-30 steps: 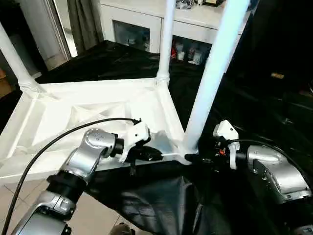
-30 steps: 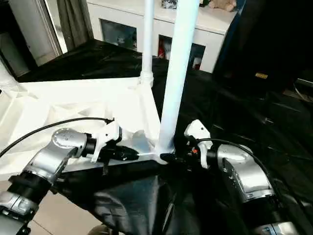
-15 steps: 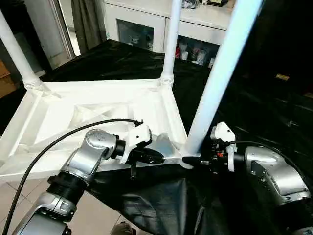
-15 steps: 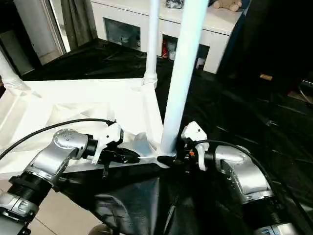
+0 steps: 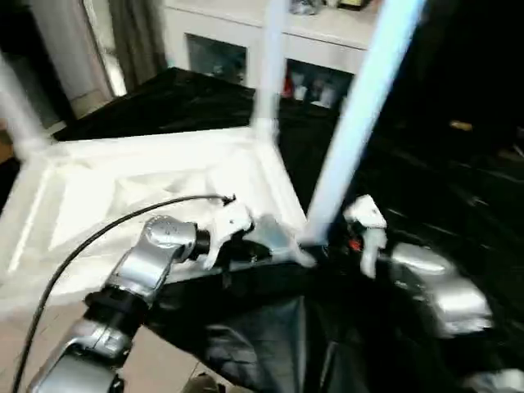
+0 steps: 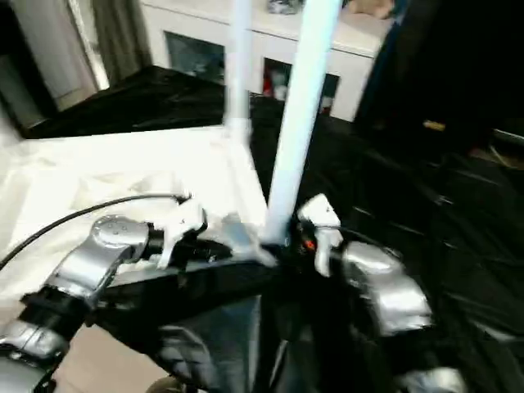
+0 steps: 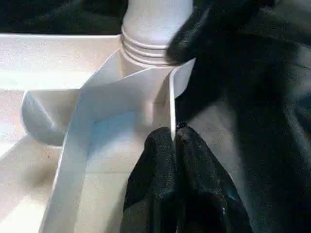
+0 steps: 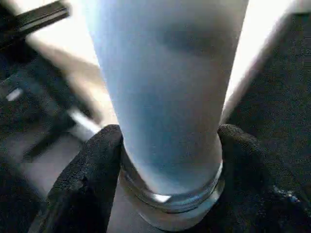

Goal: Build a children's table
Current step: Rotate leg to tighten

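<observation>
Right gripper [image 8: 167, 160] clamped round flared base of near leg [image 5: 360, 115], seated upright in corner socket. Left gripper [image 7: 174, 145] pinched on tabletop [image 5: 123, 188] rim beside it. Tabletop inverted on black sheet [image 5: 164, 98]. Step judged: seating leg. Next: firm downward twist needed, rim kept steadied.

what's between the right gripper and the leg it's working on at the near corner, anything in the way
Nothing visible. The right gripper has a black finger on each side of the near leg, just above its ribbed base. The left gripper pinches the tabletop rim beside that corner.
</observation>
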Controlling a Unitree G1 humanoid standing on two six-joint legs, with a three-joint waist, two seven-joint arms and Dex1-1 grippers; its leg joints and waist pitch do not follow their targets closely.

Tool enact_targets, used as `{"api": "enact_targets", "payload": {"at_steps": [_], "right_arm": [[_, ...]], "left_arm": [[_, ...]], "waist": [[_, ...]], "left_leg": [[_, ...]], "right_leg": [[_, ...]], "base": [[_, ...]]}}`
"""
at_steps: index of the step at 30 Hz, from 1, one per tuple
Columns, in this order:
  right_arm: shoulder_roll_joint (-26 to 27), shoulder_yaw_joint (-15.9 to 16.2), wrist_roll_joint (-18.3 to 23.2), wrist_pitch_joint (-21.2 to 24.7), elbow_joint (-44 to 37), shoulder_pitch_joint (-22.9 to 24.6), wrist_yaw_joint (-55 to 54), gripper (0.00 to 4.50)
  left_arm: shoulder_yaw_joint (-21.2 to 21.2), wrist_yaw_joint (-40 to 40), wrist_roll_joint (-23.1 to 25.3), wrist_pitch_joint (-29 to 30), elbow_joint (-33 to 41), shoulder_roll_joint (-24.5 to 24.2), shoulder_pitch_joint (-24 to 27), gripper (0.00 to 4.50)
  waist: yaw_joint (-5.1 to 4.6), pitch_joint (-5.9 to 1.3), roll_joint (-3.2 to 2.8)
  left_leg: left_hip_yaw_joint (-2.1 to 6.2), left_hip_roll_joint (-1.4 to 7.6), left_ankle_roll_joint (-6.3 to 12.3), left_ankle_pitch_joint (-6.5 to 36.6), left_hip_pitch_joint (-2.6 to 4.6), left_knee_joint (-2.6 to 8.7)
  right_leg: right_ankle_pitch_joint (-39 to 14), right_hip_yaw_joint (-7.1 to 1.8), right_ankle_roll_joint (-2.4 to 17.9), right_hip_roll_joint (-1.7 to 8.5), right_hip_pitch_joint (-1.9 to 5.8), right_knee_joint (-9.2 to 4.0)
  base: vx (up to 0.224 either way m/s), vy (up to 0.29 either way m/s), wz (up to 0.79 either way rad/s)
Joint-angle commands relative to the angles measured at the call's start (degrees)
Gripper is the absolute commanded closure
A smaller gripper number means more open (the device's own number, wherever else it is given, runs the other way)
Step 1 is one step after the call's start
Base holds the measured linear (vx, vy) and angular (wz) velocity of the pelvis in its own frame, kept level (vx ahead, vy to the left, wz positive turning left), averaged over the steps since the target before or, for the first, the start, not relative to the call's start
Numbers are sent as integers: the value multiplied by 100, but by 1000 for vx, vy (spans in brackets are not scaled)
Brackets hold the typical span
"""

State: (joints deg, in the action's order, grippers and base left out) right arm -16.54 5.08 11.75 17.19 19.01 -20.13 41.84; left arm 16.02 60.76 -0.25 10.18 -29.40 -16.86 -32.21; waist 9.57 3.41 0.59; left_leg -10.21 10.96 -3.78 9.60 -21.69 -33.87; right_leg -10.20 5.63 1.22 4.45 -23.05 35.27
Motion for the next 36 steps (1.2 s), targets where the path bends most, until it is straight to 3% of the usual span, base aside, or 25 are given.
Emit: {"api": "enact_targets", "payload": {"at_steps": [1,3,5,11,15,17,18,22,29,36], "right_arm": [[297,-280,-129,53,536,-155,-1010,181],[647,-472,-250,-36,958,-365,-1943,181],[990,-414,-465,-179,1336,-588,-2650,181],[1471,-281,-562,-382,1522,-828,-2799,181],[1497,-364,-494,-662,1577,-878,-2763,181],[1487,-384,-483,-725,1596,-894,-2766,125],[1466,-412,-439,-757,1585,-904,-2710,125],[1277,-502,-337,-834,1406,-912,-2332,92],[257,-87,-221,-648,639,-625,-504,92],[-680,372,-93,-327,-159,-127,1049,92]], "left_arm": [[-391,-933,4,18,-336,244,-345,450],[-507,-1778,150,217,-774,499,-616,450],[-555,-2599,281,256,-1260,793,-909,450],[-427,-2821,372,-55,-1703,1200,-1194,450],[-306,-2435,360,-350,-1712,1208,-1212,450],[-279,-2390,349,-415,-1729,1198,-1212,450],[-259,-2310,330,-443,-1709,1176,-1193,450],[-220,-1917,262,-625,-1618,1038,-1090,450],[-93,-515,-44,-908,-965,567,-627,450],[81,363,-215,-863,-374,110,-277,450]], "waist": [[-21,-395,35],[-37,-407,32],[-48,-416,30],[16,-444,34],[5,-416,24],[1,-411,27],[-3,-414,23],[-38,-425,29],[-32,-428,38],[44,-379,46]], "left_leg": [[121,250,-9,1359,113,417],[120,255,-68,1347,129,418],[115,255,-126,1265,127,416],[102,248,87,930,86,392],[105,253,66,1219,107,415],[112,256,53,1277,106,426],[116,263,45,1269,102,432],[123,256,92,1196,55,429],[97,281,367,864,51,380],[98,299,304,1258,73,411]], "right_leg": [[-1902,-325,829,521,243,-503],[-1934,-332,822,535,235,-507],[-1752,-342,833,532,242,-489],[-1108,-353,838,534,297,-431],[-1509,-348,768,550,281,-494],[-1650,-348,716,546,281,-508],[-1618,-349,723,545,280,-497],[-1411,-344,751,542,317,-461],[-854,-347,965,534,320,-395],[-1588,-350,854,539,290,-474]], "base": [[0,0,0],[0,0,0],[0,0,0],[0,0,0],[0,0,0],[0,0,0],[0,0,0],[0,0,0],[0,0,0],[0,0,0]]}}
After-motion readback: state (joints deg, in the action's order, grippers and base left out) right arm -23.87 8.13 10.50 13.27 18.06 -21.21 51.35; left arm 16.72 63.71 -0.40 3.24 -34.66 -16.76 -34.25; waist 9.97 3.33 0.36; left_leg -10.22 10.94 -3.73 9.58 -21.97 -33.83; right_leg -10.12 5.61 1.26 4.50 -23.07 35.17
